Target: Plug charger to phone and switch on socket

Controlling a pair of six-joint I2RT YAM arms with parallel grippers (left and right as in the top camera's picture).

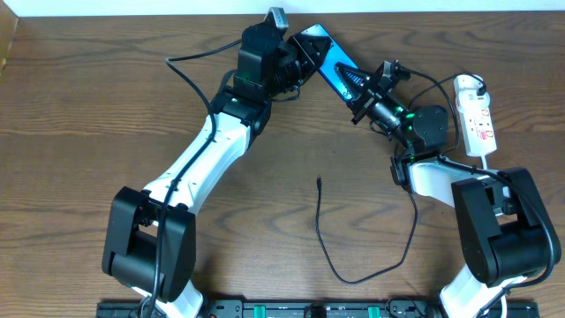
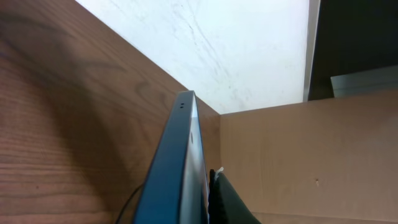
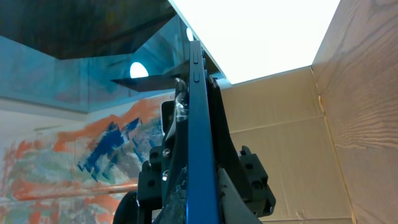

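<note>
right jaws: pinching phone point(image 1: 328, 60) | left jaws: at phone edge, one side hidden, grip unclear

robot lab bench point(image 1: 71, 115) (twin arms point(image 1: 199, 159))

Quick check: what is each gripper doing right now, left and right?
Left gripper: closing on the phone, at its far end.
Right gripper: closed on the same phone, at its near end.
</note>
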